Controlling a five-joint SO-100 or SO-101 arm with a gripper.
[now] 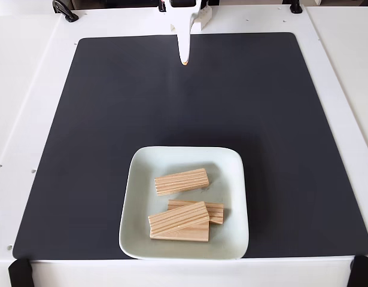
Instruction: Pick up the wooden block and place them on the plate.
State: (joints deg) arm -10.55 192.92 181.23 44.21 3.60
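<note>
Several wooden blocks lie inside the plate (136, 203), a pale square dish near the front of the mat. One wooden block (181, 181) rests alone toward the plate's back. The others overlap in a loose pile at its front, with the top one (178, 218) lying across those beneath. My white gripper (184, 58) hangs at the far edge of the mat, well away from the plate. Its fingers come together in one narrow tip with nothing between them.
A large black mat (112, 107) covers most of the white table (28, 89). Black clamps (64, 11) sit at the far corners and black straps (19, 272) at the near corners. The arm's base is at the top centre.
</note>
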